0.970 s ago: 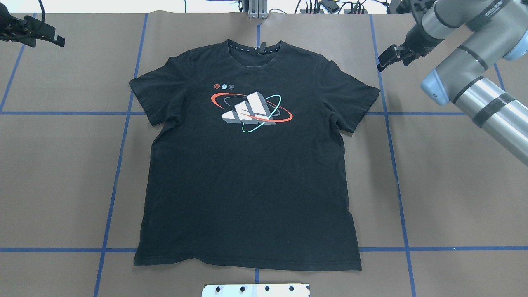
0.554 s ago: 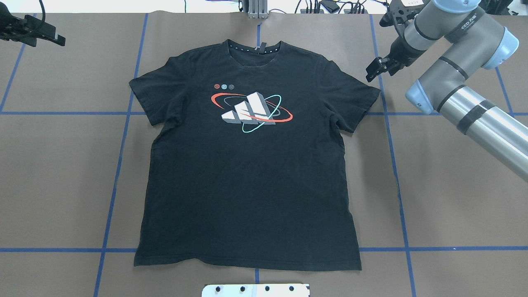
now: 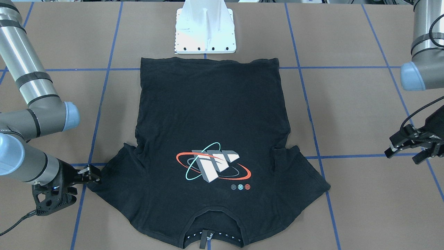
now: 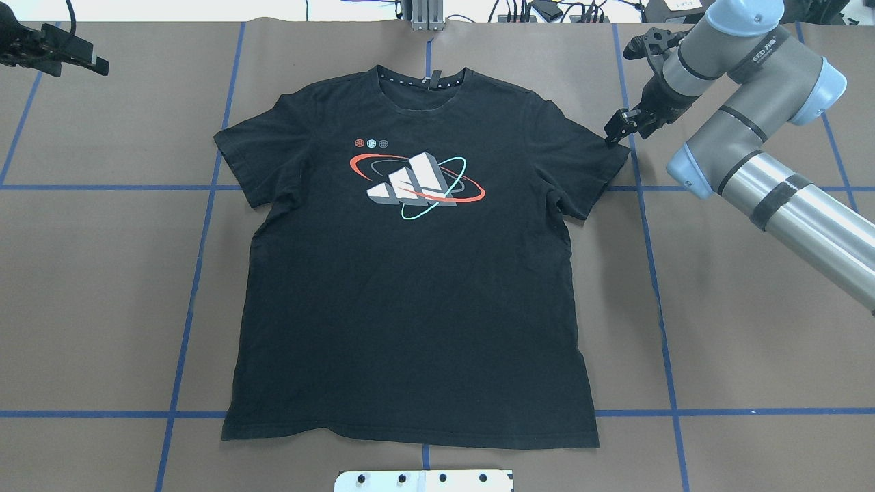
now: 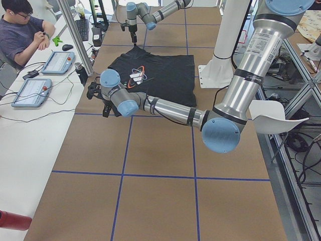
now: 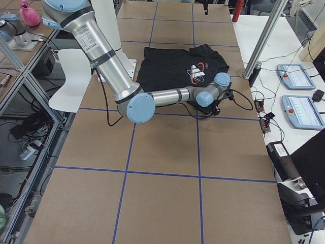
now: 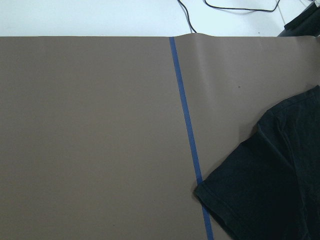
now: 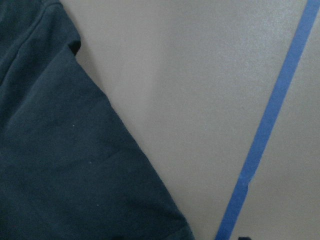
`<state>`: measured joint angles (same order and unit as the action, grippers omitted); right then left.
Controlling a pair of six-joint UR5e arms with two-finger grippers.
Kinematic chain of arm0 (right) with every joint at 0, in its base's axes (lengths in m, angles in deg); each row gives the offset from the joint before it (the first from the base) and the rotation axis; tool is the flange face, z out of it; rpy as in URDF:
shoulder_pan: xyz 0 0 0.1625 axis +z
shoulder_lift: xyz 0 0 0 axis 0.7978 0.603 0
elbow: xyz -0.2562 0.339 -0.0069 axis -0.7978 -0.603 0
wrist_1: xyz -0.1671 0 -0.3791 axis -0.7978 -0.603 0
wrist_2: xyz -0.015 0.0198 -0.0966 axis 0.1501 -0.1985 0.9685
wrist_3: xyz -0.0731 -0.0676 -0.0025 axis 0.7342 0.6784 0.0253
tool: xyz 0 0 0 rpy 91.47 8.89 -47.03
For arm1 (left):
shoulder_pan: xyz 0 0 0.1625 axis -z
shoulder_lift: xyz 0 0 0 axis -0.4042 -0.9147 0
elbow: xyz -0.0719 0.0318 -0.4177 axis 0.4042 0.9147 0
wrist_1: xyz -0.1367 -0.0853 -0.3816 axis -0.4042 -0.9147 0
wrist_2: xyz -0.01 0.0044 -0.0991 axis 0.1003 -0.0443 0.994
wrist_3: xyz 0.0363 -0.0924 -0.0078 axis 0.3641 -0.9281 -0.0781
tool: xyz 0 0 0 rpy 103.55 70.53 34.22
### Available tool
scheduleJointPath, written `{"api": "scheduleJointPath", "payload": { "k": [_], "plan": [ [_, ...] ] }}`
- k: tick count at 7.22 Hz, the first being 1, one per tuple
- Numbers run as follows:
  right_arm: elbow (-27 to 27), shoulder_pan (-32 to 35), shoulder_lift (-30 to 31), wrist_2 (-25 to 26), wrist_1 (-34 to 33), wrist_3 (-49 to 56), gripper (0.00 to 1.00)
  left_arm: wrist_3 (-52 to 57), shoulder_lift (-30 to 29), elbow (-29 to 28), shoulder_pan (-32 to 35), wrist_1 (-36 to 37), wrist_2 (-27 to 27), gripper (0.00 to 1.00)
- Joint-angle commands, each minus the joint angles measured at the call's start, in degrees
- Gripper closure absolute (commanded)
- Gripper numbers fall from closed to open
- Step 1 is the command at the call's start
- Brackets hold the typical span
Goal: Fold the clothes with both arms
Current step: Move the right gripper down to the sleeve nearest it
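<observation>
The black T-shirt (image 4: 410,294) lies flat, graphic (image 4: 417,186) up, collar at the far edge; it also shows in the front view as the shirt (image 3: 208,114). My right gripper (image 4: 618,128) hangs low at the outer edge of the shirt's right sleeve, open, with its fingertips (image 3: 91,174) at the sleeve hem. The right wrist view shows that sleeve (image 8: 60,150) on brown paper and nothing gripped. My left gripper (image 4: 75,60) is open far off the shirt at the table's far left corner, seen also as the gripper (image 3: 407,154). Its wrist view catches the left sleeve (image 7: 280,170).
The white pedestal base (image 3: 205,31) stands just behind the shirt's hem. Blue tape lines (image 4: 198,273) grid the brown table cover. A seated person (image 5: 22,30) and control tablets (image 5: 55,63) are at the side table beyond the far edge.
My right arm has swung left and down, bringing its gripper from beyond the blue line to the right sleeve's edge. The left arm and the shirt have not moved.
</observation>
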<state>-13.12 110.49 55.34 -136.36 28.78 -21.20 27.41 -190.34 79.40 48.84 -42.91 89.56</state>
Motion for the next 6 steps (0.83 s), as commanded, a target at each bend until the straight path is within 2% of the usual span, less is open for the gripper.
{"api": "scheduleJointPath", "payload": {
  "k": [1,5,6],
  "plan": [
    [-0.5,-0.4,0.0,0.0,-0.1,-0.1,0.22,0.0,0.0,-0.1,0.0,0.0,0.0,0.00],
    [-1.0,-0.9,0.0,-0.3,-0.2,-0.2,0.26,-0.1,0.0,-0.1,0.0,0.0,0.0,0.00],
    [-1.0,-1.0,0.0,-0.3,-0.2,-0.3,0.32,0.0,0.0,-0.1,0.0,0.0,0.0,0.00]
  ]
}}
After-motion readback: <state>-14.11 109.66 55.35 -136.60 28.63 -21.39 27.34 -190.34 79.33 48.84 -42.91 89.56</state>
